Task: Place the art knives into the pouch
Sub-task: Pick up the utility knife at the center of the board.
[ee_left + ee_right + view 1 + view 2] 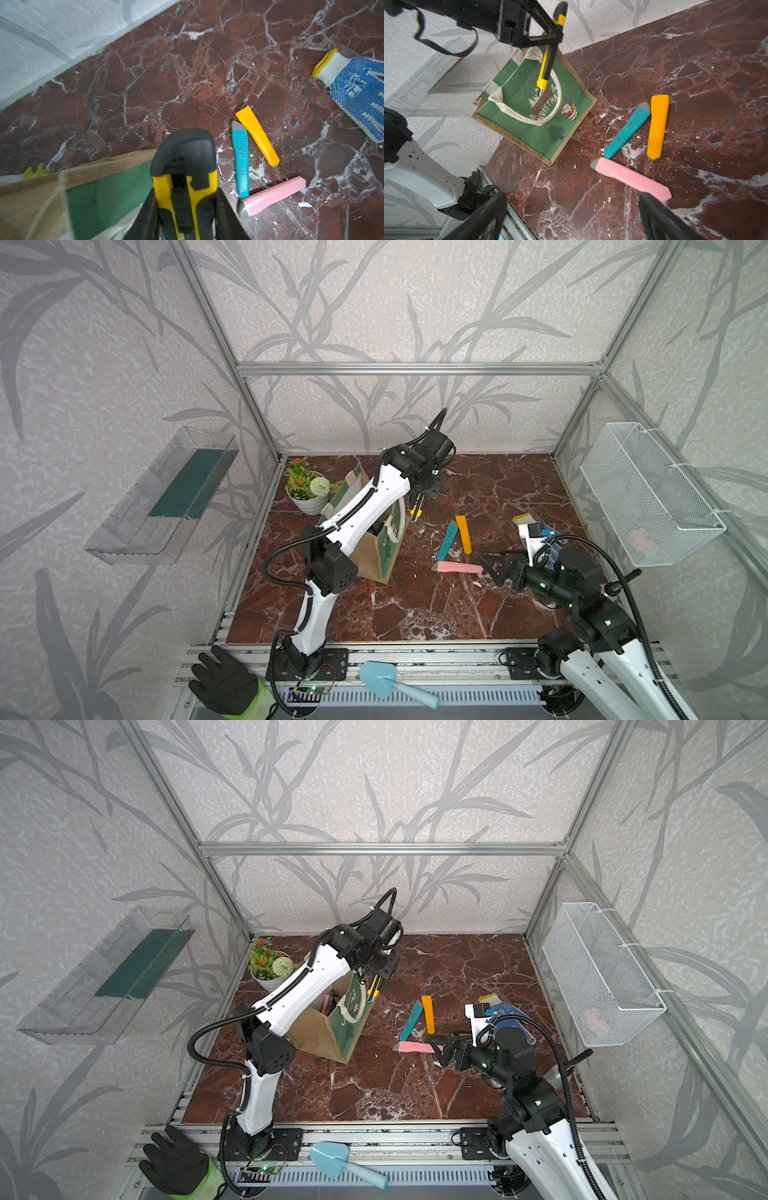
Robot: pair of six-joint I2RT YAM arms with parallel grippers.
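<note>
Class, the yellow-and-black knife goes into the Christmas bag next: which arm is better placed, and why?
Left. The left gripper grips the yellow-and-black knife, tip down, near the pouch. The right gripper stands open and empty by the pink knife, farther off.

counter [374,605] red-brown marble | far-left corner: potted plant [309,502]; left side: pouch [370,556] standing | centre-right: teal knife [448,540]; orange knife [464,534]; pink knife [459,568] | right edge: glove [357,91]
</note>
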